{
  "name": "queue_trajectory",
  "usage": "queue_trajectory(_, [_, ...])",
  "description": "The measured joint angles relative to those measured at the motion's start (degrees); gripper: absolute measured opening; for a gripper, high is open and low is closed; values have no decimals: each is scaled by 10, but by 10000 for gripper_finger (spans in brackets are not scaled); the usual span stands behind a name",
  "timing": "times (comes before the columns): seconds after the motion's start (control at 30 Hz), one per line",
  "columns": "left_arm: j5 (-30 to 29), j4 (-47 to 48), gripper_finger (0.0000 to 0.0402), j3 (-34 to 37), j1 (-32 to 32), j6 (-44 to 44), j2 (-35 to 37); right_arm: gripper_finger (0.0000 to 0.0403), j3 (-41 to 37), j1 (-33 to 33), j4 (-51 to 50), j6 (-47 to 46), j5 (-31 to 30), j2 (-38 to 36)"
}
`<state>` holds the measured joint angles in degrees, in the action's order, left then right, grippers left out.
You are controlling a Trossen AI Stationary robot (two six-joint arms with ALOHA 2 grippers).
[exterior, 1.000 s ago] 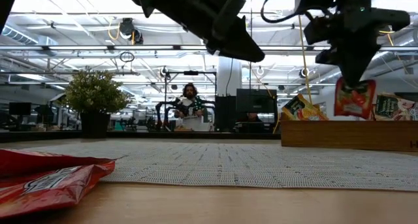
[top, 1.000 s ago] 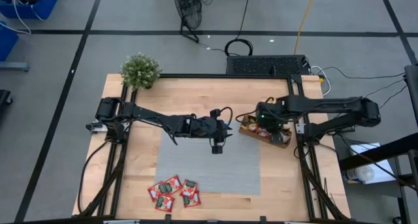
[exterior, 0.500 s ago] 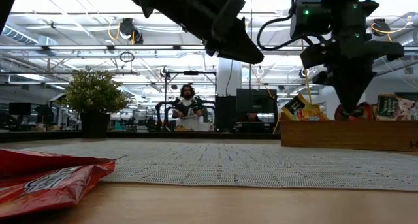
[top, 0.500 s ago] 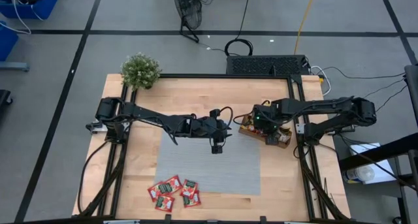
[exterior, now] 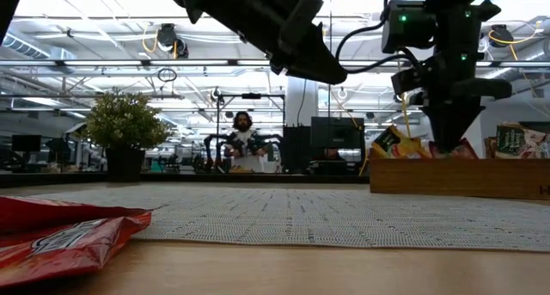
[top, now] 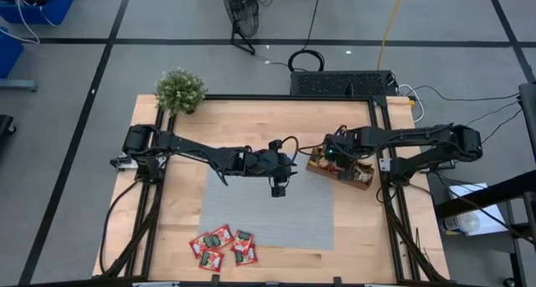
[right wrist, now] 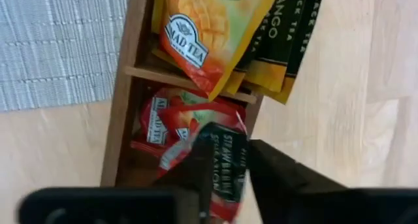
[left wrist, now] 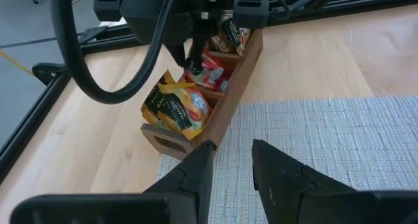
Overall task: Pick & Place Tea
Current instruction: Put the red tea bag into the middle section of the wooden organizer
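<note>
My right gripper [right wrist: 228, 165] points down into the middle compartment of the brown wooden tray [top: 356, 184] at the table's right, open by a narrow gap. A red tea sachet [right wrist: 225, 160] stands between its fingers, among other red sachets in that compartment. Orange-yellow sachets [right wrist: 202, 34] fill the neighbouring compartment. Several red sachets [top: 223, 247] lie flat on the table at the grey mat's [top: 268, 212] near edge. My left gripper [top: 279, 189] hovers over the mat's far part, slightly open, holding nothing. My right gripper has its fingers [right wrist: 196, 168] on either side of the red sachet's upper end [right wrist: 228, 149], coming from above. A gap shows between them, and I cannot tell whether they touch the sachet. Its lower part sits in the tray's middle compartment.
A potted plant [top: 180, 90] stands at the table's far left corner. Black frame rails [top: 389, 195] run along the table's sides. The tray's wall [exterior: 455, 176] rises at the mat's far right. A person [exterior: 245, 140] sits in the room beyond the table.
My right gripper has gone down onto the tray and tipped more steeply downward. The red sachet, which hung clear above the tray's wall, has sunk into the tray, and only its top shows over the wall.
</note>
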<state>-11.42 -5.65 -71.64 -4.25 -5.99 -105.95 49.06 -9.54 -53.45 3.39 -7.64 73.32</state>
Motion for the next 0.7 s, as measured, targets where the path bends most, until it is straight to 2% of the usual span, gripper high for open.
queue_trajectory(0.17, [-2, 0, 113, 0, 0, 1, 0, 146, 0, 0, -1, -6, 0, -4])
queue_trajectory(0.33, [-6, -3, 113, 0, 0, 1, 0, 179, 0, 0, 0, -12, -28, -25])
queue_trajectory(0.57, [-6, -4, 113, 0, 1, 2, 0, 174, 0, 0, -1, -18, -22, -69])
queue_trajectory(0.7, [-7, -4, 113, 0, 1, 3, 0, 127, 0, 12, -6, -2, 60, -86])
